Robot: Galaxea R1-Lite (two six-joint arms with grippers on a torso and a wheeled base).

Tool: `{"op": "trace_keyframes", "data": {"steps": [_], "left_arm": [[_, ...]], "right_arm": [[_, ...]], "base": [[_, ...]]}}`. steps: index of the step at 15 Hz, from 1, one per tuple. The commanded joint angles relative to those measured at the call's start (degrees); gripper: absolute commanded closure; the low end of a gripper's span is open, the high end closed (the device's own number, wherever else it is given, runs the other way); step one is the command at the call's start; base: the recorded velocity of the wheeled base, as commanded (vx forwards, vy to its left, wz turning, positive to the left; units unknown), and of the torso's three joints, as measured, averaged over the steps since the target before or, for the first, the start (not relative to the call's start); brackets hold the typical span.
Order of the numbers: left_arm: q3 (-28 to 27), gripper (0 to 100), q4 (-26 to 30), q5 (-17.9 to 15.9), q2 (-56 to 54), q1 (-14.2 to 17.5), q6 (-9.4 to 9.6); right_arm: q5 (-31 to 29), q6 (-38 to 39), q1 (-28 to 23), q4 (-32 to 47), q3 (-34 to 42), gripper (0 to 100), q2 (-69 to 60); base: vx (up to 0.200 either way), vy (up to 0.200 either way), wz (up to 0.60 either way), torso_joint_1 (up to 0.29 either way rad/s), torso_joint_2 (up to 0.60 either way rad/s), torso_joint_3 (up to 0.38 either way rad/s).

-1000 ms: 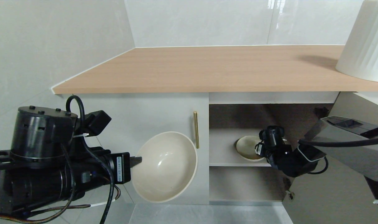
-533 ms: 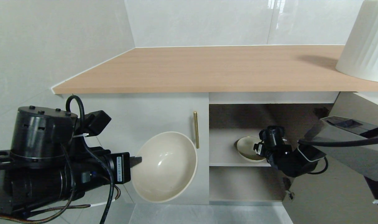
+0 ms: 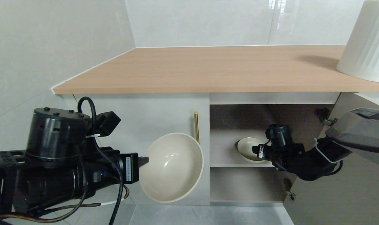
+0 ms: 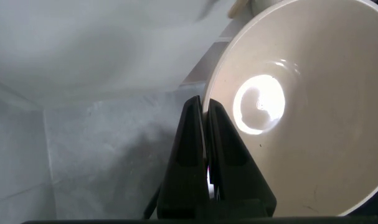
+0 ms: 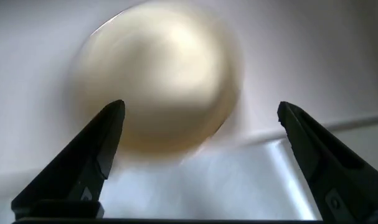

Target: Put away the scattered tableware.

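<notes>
On the left, the left gripper is pinching the rim of the large cream bowl. In the left wrist view its fingers are pressed together on either side of the bowl's wall, so the left gripper is carrying the large cream bowl by the edge alone. The bowl is hanging in front of the closed cabinet door, with its mouth turned toward the head camera and its far rim overlapping the brass handle.

The coming move is probably turning on this: the open compartment is lying to the right of the held bowl, past the handle, so the bowl would be needing to travel rightward and inward to reach the shelf.

On that shelf the small cream dish is sitting near the front edge. The right gripper is hanging just in front of the dish, at its right side. In the right wrist view the right gripper is standing spread wide and gripping nothing, with the small cream dish lying just beyond its fingertips. I cannot tell whether a fingertip is grazing the dish
</notes>
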Motion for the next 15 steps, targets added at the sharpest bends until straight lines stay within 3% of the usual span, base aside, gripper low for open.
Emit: {"op": "trace_keyframes", "data": {"steps": [1,5,8,11,15], "left_arm": [[-0.2,100,-1.8,0.2,4.1,-2.2,0.14],[-0.3,100,-3.6,2.5,10.5,-4.8,3.48],[-0.2,100,-12.0,6.8,16.6,-11.0,3.48],[-0.4,100,-13.2,13.5,20.5,-16.4,3.74],[-0.5,100,-13.2,13.8,21.3,-18.3,3.74]], "right_arm": [[5.9,-0.7,4.5,6.1,6.1,0,-13.1],[10.0,-3.5,9.5,14.2,9.6,0,-26.6],[12.3,-4.6,15.2,23.8,9.6,0,-36.0],[12.4,-5.3,18.2,26.5,9.6,0,-38.4],[12.5,-5.3,21.0,26.9,9.9,0,-37.0]], "base": [[0.000,0.000,0.00,0.000,0.00,0.000],[0.000,0.000,0.00,0.000,0.00,0.000],[0.000,0.000,0.00,0.000,0.00,0.000],[0.000,0.000,0.00,0.000,0.00,0.000],[0.000,0.000,0.00,0.000,0.00,0.000]]}}
